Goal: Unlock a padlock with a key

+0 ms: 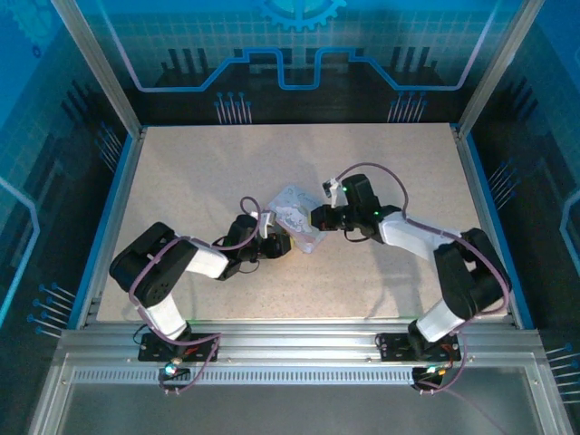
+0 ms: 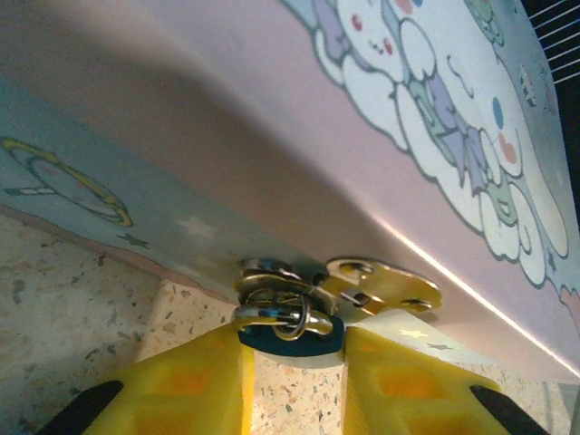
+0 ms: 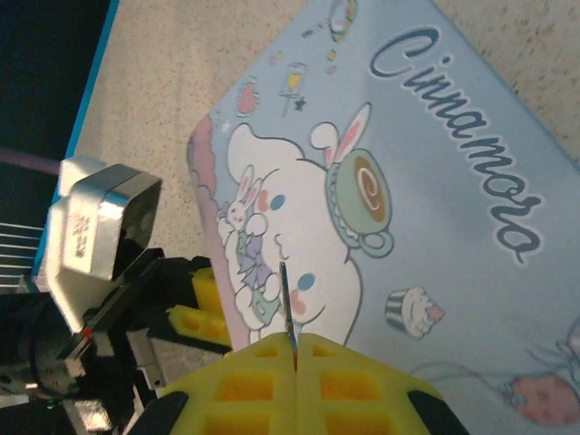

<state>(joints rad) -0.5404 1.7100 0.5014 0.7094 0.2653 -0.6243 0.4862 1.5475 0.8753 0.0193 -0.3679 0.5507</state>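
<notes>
Speckled tabletop [image 1: 181,181] is occupied by a Cinnamoroll tin [image 1: 294,216]; the padlock [image 2: 292,333] on its hasp [image 2: 385,285] is pinched steady by the left gripper [image 2: 296,352], the key [image 3: 285,304] clamped blade-outward by the right gripper [image 3: 296,343] for insertion.

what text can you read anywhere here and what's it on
"Cinnamoro": dark script across the tin lid, right wrist view.
"C": on the cartoon cup drawn on that lid.
Label on the grey block beside the tin: has print, too blurred to read.
Nothing else is readable.
</notes>
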